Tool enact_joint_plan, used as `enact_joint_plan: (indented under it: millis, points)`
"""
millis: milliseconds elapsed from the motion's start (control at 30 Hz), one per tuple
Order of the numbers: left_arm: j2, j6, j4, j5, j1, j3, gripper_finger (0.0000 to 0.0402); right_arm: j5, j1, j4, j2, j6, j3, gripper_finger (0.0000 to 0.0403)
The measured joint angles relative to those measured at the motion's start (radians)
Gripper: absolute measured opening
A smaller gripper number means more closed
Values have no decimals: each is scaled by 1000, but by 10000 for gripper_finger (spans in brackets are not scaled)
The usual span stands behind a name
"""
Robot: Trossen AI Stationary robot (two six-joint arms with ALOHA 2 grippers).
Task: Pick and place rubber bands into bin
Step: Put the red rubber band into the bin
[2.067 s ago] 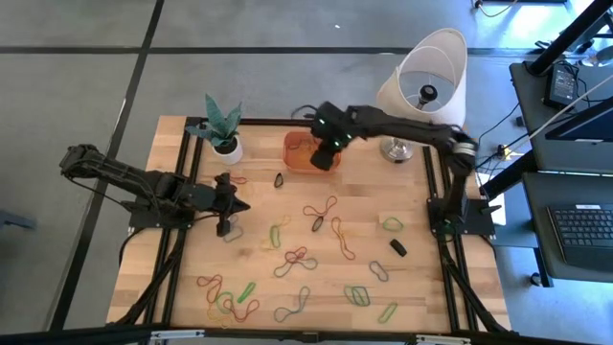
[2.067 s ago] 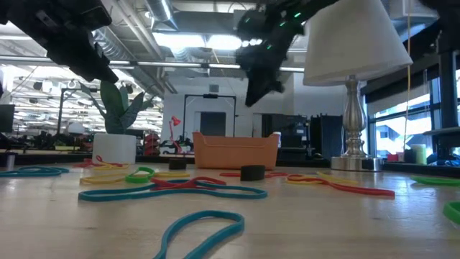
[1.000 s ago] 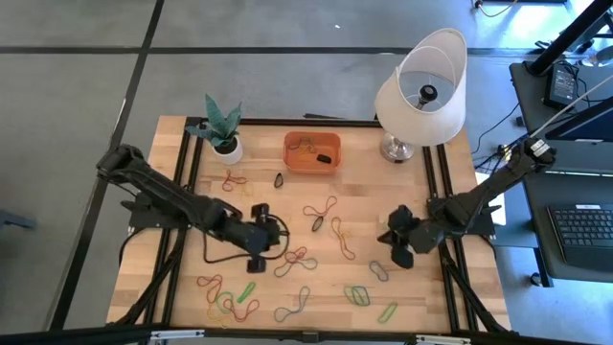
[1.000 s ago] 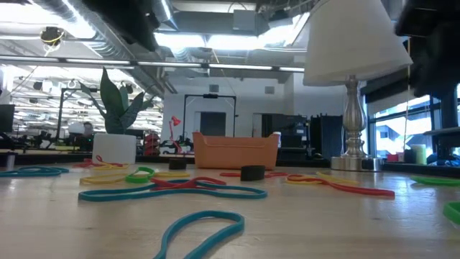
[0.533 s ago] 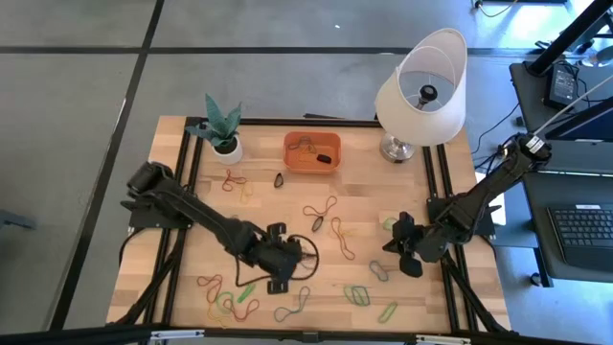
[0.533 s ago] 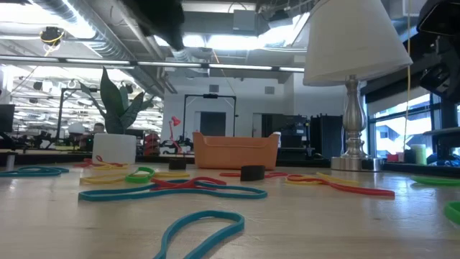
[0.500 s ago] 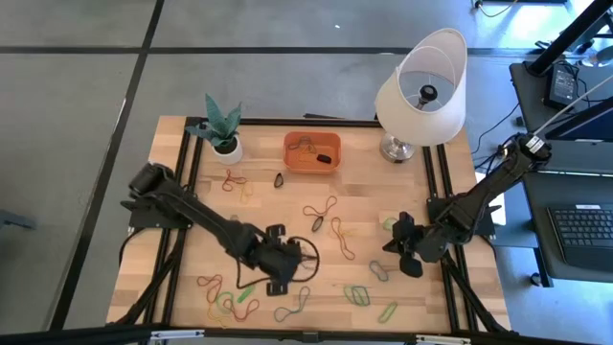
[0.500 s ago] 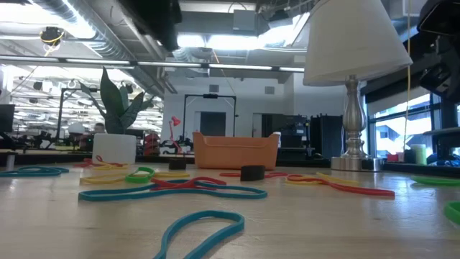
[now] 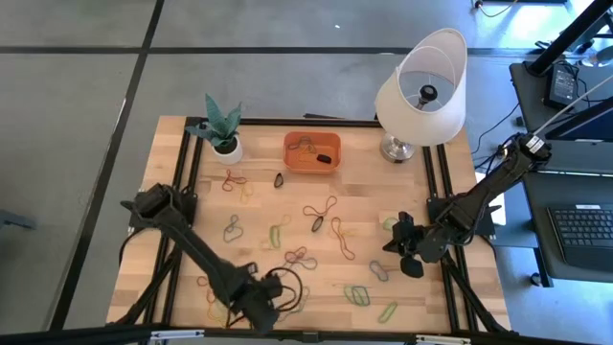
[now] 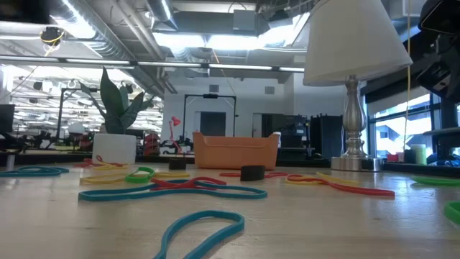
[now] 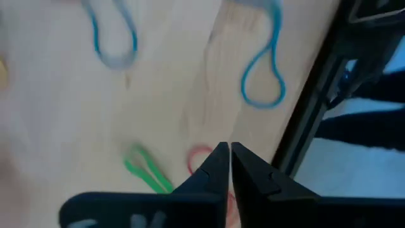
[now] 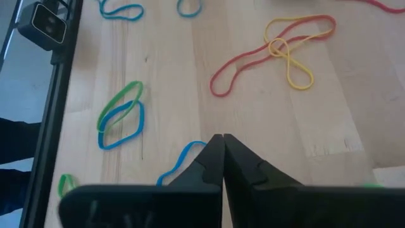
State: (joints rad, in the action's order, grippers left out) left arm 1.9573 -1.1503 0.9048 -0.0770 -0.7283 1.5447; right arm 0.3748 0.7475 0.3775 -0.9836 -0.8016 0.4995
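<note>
Listing first the one bin [image 9: 311,153], orange, at the table's [image 9: 364,206] far edge between one potted plant [image 9: 223,129] and one lamp [image 9: 421,91], long axis running left to right; we see in it a thin band and a small dark piece whose kind we cannot tell. Rubber bands [image 9: 321,213] lie loose across the middle and near half of the table, in red, yellow, green and blue, too tangled for us to give an exact count; their long axes point every way. Left gripper [image 9: 263,309] sits at the near edge, fingers nearly touching, holding nothing we can see. Right gripper [image 9: 402,251] sits at the right side, fingers [image 12: 212,155] pressed together and empty.
</note>
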Motion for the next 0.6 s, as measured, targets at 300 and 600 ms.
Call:
enact_joint_plan:
  millis: [300,600]
  points:
    - [91,-477,8,56,-58,-37,93,2,0,0,0,2,0,6]
    - [151,-528,7,98,-57,-37,122,51,0,-2,-1,-1,1,6]
